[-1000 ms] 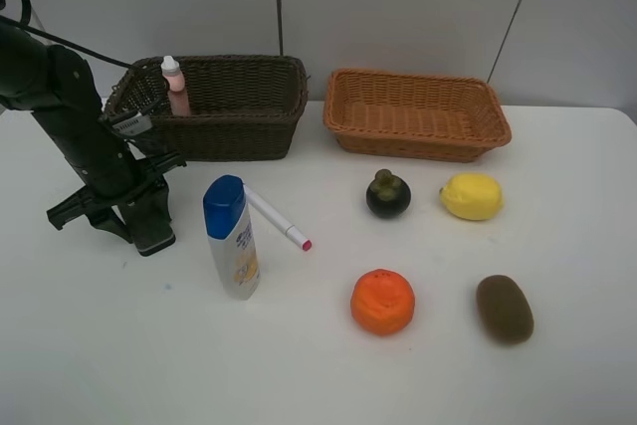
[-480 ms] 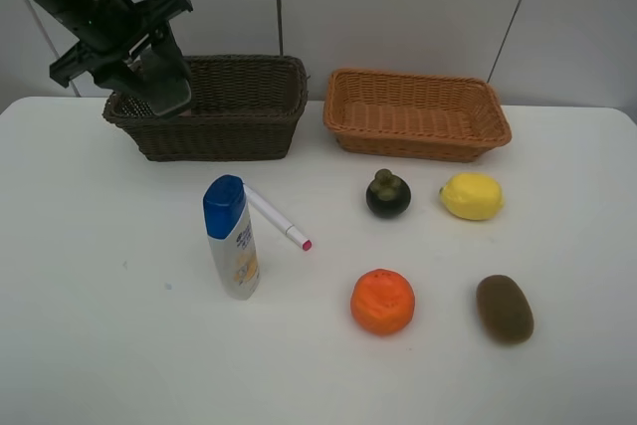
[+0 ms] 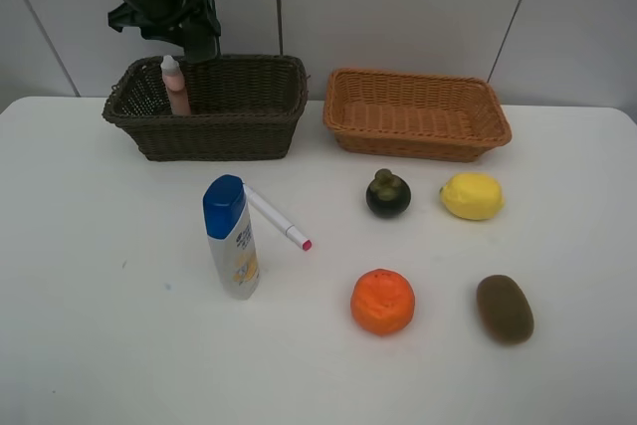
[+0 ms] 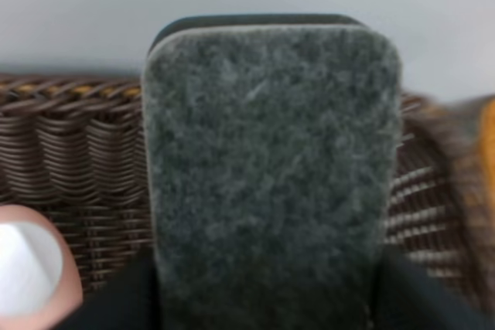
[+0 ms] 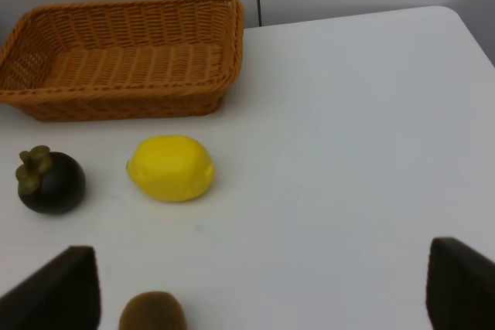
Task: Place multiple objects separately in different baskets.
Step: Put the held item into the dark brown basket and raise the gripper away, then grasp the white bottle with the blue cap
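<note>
My left claw (image 3: pixel 199 35), at the upper left of the high view, grasps the dark felt pad (image 4: pixel 271 175) by its two long edges. It holds the pad over the back part of the dark brown wicker basket (image 3: pixel 219 136), near the pink bottle (image 3: pixel 176 87) standing inside. I judge the pad light, with a soft fuzzy face on a stiff back, not slippery and not fragile, so the edges are the right hold. The right claw (image 5: pixel 255 280) is released, wide, with nothing in it.
</note>
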You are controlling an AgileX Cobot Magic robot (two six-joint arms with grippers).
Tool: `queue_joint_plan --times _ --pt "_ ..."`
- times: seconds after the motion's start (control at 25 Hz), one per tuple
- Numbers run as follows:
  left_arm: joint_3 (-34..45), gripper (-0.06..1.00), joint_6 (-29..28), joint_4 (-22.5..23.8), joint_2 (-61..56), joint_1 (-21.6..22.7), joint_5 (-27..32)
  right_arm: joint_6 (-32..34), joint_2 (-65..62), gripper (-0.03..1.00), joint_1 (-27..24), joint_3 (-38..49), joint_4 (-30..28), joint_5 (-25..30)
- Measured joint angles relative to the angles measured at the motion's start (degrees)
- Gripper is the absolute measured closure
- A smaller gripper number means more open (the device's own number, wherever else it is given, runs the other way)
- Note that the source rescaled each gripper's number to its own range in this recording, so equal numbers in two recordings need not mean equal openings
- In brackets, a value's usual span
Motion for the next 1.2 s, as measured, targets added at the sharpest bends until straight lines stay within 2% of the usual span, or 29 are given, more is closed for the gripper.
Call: queue_joint_plan --times 0.04,0.12,0.32,0.48,0.64,0.76,0.96,1.08,1.2 --pt "-0.7 0.09 0.2 0.0 1.6 0.0 -0.1 0.0 0.0 -0.03 0.0 0.0 0.0 0.0" --pt "-1.8 -0.01 0.2 0.0 3.6 0.0 0.4 0.0 0.0 -0.03 0.0 0.0 0.0 0.0" --pt "-5.0 -0.05 0.2 0.0 4.4 0.0 3.4 0.0 0.0 -0.03 0.0 0.0 0.0 0.0" --pt "-12.4 -0.05 0.2 0.1 4.4 0.0 15.8 0.0 0.0 -0.03 0.0 0.0 0.0 0.0" --pt "-21.0 -0.05 -1.2 0.1 4.4 -0.5 33.6 0.0 0.0 -0.03 0.0 0.0 0.0 0.0" --pt "-23.5 -0.05 -4.1 2.0 3.8 -1.2 36.5 0.0 0.0 -0.03 0.0 0.0 0.0 0.0" --pt "-20.8 -0.05 -5.6 4.0 -0.3 -4.1 36.7 0.0 0.0 -0.03 0.0 0.0 0.0 0.0" --pt "-13.8 -0.05 -5.4 5.2 -7.5 -8.2 36.7 0.0 0.0 -0.03 0.0 0.0 0.0 0.0" --pt "-3.2 -0.05 -5.9 7.4 -17.6 -13.0 36.7 0.0 0.0 -0.03 0.0 0.0 0.0 0.0"
